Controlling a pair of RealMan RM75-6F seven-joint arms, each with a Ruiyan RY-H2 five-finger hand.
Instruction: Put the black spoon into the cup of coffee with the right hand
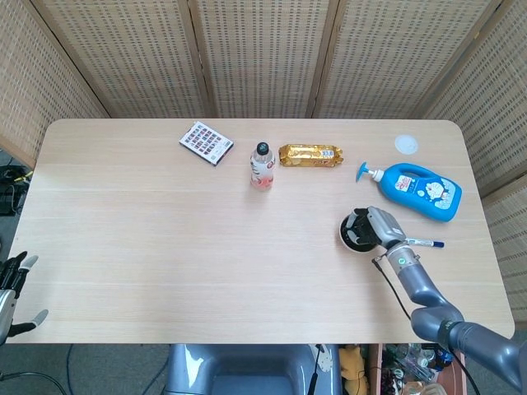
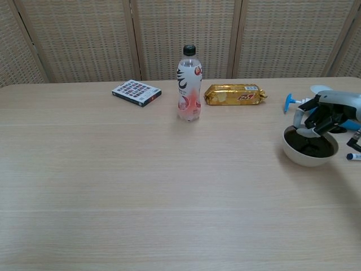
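The right hand (image 2: 327, 116) hangs directly over the white cup of dark coffee (image 2: 309, 146) at the right edge of the chest view, its dark fingers (image 2: 313, 120) curled downward to just above the liquid. In the head view the same hand (image 1: 370, 227) covers most of the cup (image 1: 350, 236), lower right of centre. The black spoon cannot be made out in either view: black fingers, dark coffee and any dark handle merge together, so whether the hand grips it or has let go cannot be told.

The left hand (image 1: 15, 288) shows only at the bottom left corner of the head view, over the left edge of the light wooden table (image 1: 165, 239), with fingers spread apart and nothing in them.

A blue lotion bottle with a pump top (image 1: 420, 189) lies on its side just beyond the cup, toward the right of the frame; in the chest view its blue pump (image 2: 289, 101) and part of its blue body peek out around the hand. A pen with a dark cap (image 1: 422, 243) lies just right of the right wrist.

Along the upper middle of the table stand a clear plastic drink bottle with a black cap and pink label (image 2: 189, 84), a gold-wrapped snack packet (image 2: 234, 94) just to its right, and a small flat patterned box (image 2: 136, 92) to its left. A small white round lid (image 1: 405, 145) sits near the upper right corner of the table. Woven wicker screen panels (image 1: 263, 49) close off the background.
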